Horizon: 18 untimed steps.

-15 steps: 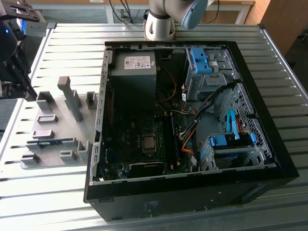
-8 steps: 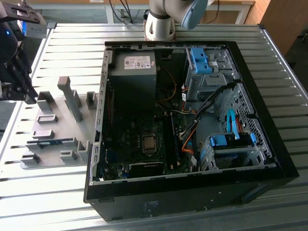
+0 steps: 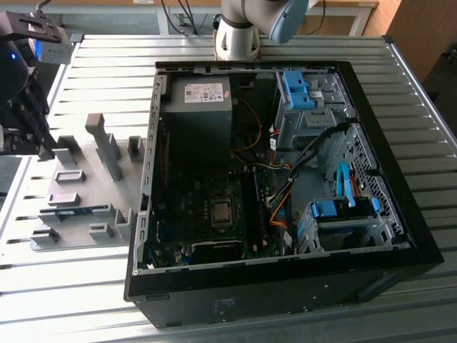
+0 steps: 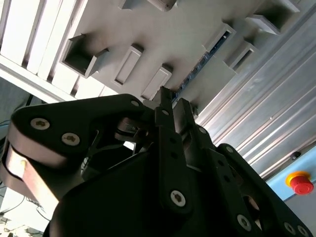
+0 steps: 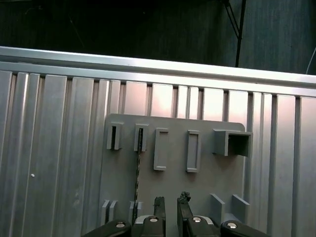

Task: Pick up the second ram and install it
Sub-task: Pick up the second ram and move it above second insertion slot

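Second ram: stands on its long edge in a slot of the grey holder plate, held at both ends by grey holder blocks; not gripped.
Tool: fingers stand a narrow gap apart, with nothing between them.
Ram relative to tool: lower than the fingertips and clear of them. It lies ahead of the tool and a little off the line of the gap, its long axis running away from the fingertips.
First wrist view: looks straight down on the plate. The ram shows as a thin dark line, edge-on, from one slotted block toward a pair of small blocks near the fingertips. It passes beside the fingertips and not between them.
Second wrist view: looks along the tool body. The ram's edge shows bluish with small dark parts, and its near end seems just beside the fingertips.
Exterior view: shows the height the wrist views hide. The tool hangs above the plate's edge on the exterior view's left, apart from the ram, which lies low on the plate.
Beyond the plate: an open computer case lies flat on the slatted metal surface, well apart from the tool, with the arm base behind it.
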Motion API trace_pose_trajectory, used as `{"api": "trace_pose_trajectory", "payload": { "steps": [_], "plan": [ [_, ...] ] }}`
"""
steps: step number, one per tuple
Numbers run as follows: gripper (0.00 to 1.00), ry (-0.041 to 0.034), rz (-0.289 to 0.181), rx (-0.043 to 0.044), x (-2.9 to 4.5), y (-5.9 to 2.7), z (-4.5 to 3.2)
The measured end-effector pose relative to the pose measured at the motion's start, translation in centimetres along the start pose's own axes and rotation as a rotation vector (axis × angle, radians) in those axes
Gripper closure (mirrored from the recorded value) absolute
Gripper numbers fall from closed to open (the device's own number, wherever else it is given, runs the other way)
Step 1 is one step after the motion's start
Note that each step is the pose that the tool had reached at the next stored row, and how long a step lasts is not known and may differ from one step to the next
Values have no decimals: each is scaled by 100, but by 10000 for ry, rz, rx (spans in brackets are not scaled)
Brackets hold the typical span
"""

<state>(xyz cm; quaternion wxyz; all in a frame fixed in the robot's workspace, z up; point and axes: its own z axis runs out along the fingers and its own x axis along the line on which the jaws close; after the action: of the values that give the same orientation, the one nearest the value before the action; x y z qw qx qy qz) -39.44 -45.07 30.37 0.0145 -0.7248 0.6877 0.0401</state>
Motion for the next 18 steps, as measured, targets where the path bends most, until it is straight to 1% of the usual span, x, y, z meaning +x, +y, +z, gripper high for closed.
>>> {"api": "trace_pose_trajectory", "payload": {
  "steps": [2, 4, 9, 14, 18],
  "plan": [
    [76, 0, 1, 1, 20, 0, 20],
    [76, 0, 13, 2, 23, 0, 34],
    [76, 0, 24, 2, 24, 0, 40],
    [76, -9, 423, 33, 30, -1, 75],
    [76, -13, 547, 44, 65, -1, 119]
  ]
}}
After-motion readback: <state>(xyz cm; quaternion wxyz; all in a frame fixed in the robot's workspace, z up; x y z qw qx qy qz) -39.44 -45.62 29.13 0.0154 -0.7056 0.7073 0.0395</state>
